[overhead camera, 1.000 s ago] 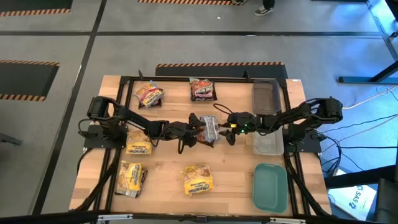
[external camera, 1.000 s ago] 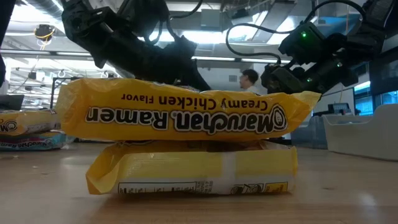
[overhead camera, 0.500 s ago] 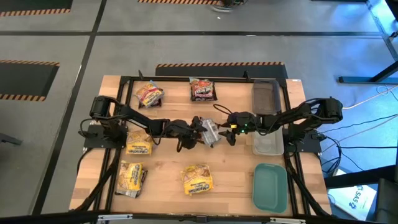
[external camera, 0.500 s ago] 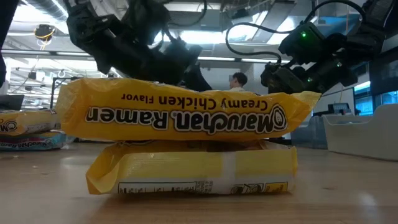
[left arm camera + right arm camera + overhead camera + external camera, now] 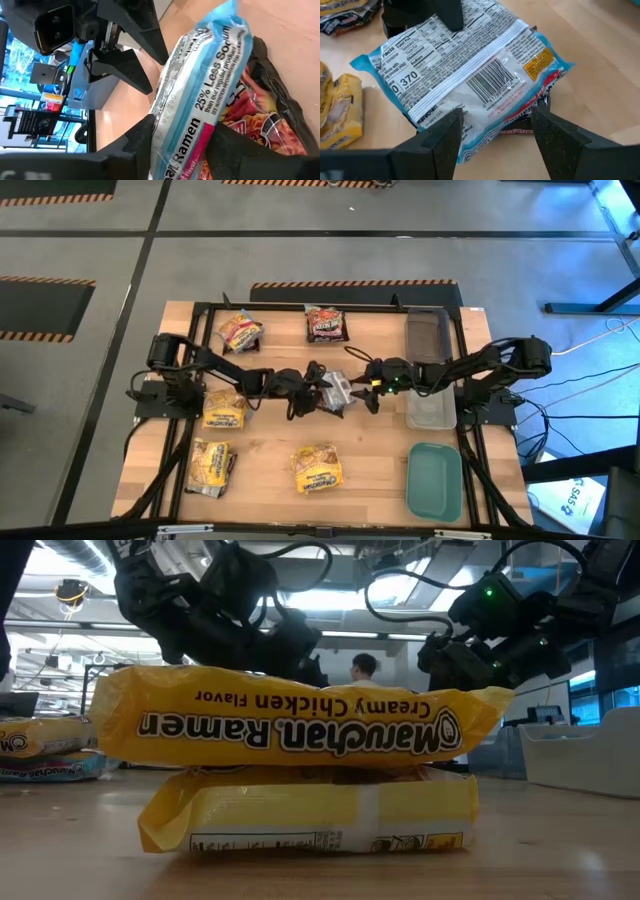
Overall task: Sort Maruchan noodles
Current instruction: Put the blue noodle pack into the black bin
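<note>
A silvery-blue Maruchan packet (image 5: pixel 337 390) sits tilted at the table's middle, over a dark brown-red packet (image 5: pixel 260 100). My left gripper (image 5: pixel 182 132) comes from the left and is shut on it. My right gripper (image 5: pixel 495 120) faces it from the right, open, its fingers standing either side of the packet's near edge (image 5: pixel 495 142). In the right wrist view the packet (image 5: pixel 465 75) shows its barcode side. Other packets lie flat on the table: yellow ones (image 5: pixel 222 410) (image 5: pixel 210 468) (image 5: pixel 317 468), one yellow-red (image 5: pixel 242 330), one dark (image 5: pixel 327 324). My left gripper pinches the silvery-blue packet's end (image 5: pixel 175 150) between its two fingers, one on each flat face. The fingers come nearly level from the table's left. The packet stands tilted on edge, its lower side against the dark packet. My right gripper: I cannot tell whether its fingers touch the packet.
A clear plastic tray (image 5: pixel 430 370) stands at the right, a teal lid (image 5: pixel 434 480) in front of it. In the low view two yellow packets (image 5: pixel 300 725) (image 5: pixel 310 815) lie stacked close to the camera and hide the table's middle.
My left gripper has rolled about its own line and shut on the silvery-blue packet. The packet, already tilted a second ago, is tilted still. My right gripper has kept its place.
</note>
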